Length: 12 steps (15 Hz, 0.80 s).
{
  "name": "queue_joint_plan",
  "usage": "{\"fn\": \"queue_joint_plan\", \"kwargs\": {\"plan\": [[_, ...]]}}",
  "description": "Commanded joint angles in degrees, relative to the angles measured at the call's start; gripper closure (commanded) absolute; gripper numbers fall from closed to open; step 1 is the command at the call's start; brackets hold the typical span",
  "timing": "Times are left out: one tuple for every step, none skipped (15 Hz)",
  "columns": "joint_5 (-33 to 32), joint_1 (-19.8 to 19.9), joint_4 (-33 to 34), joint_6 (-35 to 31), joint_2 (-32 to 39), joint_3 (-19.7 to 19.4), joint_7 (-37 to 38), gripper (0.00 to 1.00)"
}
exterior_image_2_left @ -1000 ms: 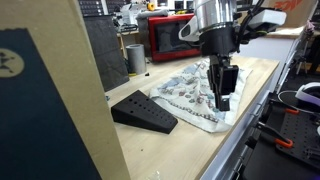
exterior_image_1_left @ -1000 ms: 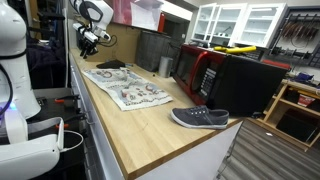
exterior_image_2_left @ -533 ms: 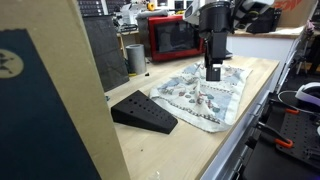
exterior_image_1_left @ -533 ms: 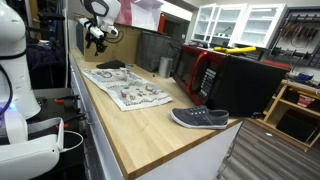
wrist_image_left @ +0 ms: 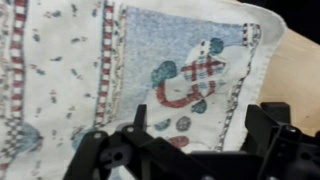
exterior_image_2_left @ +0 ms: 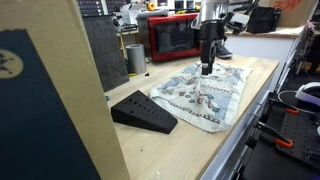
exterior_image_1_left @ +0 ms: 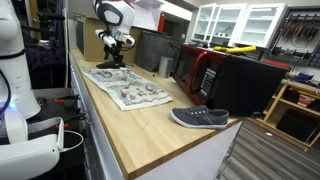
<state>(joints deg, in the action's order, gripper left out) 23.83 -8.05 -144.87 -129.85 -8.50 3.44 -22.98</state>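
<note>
Currently, the gripper is held above the cloth, clear of it and not in contact; its jaws are spread wide apart and nothing is held between them; this is confirmed in the wrist view, where the gripper frames only printed fabric.

The cloth is laid flat on the counter, just beside the black wedge; whether the two touch cannot be determined. From the wedge, the long axis of the cloth is run lengthwise along the counter, toward the grey shoe; the shoe is set well beyond the end of the cloth farthest from the wedge.

As judged in an exterior view, the gripper is placed over the portion of the cloth nearer the wedge; the cloth thus lies straight below the jaws. In the wrist view, a hemmed corner of the cloth is seen with bare counter beyond it; the part beneath the jaws is therefore judged to be an end of the cloth, not its middle.

The red microwave is stood at the wall side of the counter, well apart from the wedge and from the gripper.
</note>
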Motion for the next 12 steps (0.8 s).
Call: {"fn": "queue_joint_plan", "kwargs": {"plan": [[-6.36, 3.42, 1.77, -3.58, 4.04, -1.73, 5.18, 0.0], [-8.21, 4.37, 2.11, -4.46, 5.08, -2.28, 6.43, 0.0], [-10.14, 5.35, 2.61, -5.52, 6.38, -2.86, 7.97, 0.0], [-11.56, 6.1, 3.25, -6.79, 8.43, -3.29, 9.15, 0.0], [-13.36, 7.18, 3.97, -6.53, 9.24, -4.06, 10.87, 0.0], [-14.42, 7.76, 4.75, -6.97, 10.95, -4.47, 12.05, 0.0], [-15.79, 8.62, 5.57, -6.53, 11.89, -5.1, 13.44, 0.0], [-16.76, 9.35, 6.65, -5.51, 12.92, -5.71, 14.51, 0.0], [-17.68, 10.16, 7.91, -3.75, 13.59, -6.39, 15.18, 0.0], [-17.29, 10.9, 9.48, -1.63, 15.08, -6.86, 14.39, 0.0], [-17.74, 11.7, 10.59, -0.33, 15.54, -7.53, 14.42, 0.0], [-17.84, 12.54, 11.8, 0.84, 16.34, -8.17, 14.31, 0.0]]}}
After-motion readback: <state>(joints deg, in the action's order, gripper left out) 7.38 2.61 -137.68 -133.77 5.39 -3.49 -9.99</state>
